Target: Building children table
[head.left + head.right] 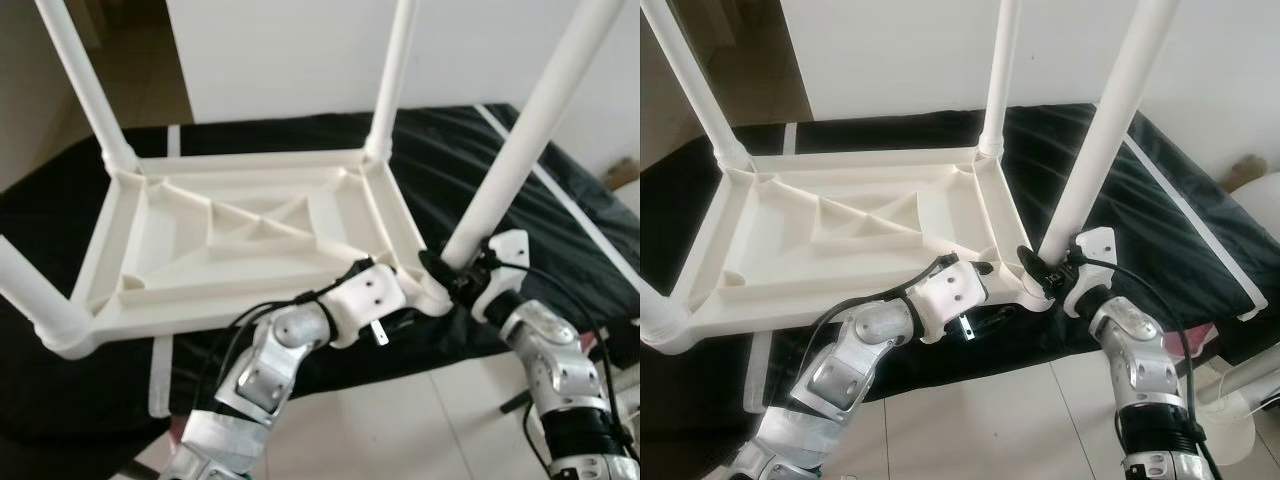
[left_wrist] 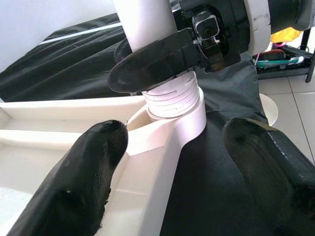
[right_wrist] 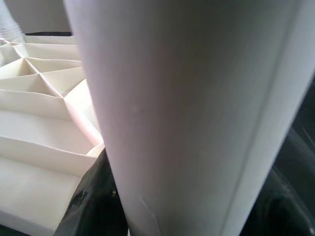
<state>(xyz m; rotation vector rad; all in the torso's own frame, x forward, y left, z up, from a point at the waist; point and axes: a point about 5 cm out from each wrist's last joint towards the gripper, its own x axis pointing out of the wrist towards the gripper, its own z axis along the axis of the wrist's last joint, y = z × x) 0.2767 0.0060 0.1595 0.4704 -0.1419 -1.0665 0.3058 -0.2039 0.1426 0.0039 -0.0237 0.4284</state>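
Observation:
A white plastic children's table (image 1: pixel 250 245) lies upside down on a black cloth, its legs pointing up. At the near right corner stands one white leg (image 1: pixel 525 140), its threaded end (image 2: pixel 172 96) partly down in the corner socket (image 2: pixel 189 123). My right gripper (image 1: pixel 452 268) is shut on this leg just above the socket; one black finger (image 2: pixel 157 61) wraps its base. My left gripper (image 2: pixel 172 167) is open beside it. One of its fingers (image 2: pixel 91 172) is inside the frame's corner rail and the other is outside, over the cloth.
Three other white legs (image 1: pixel 85 75) rise from the remaining corners. The black cloth (image 1: pixel 560 210) covers a low surface and ends at a tiled floor (image 1: pixel 400 420) near my arms. A rack (image 2: pixel 283 54) and a white round base (image 1: pixel 1230 430) stand to the right.

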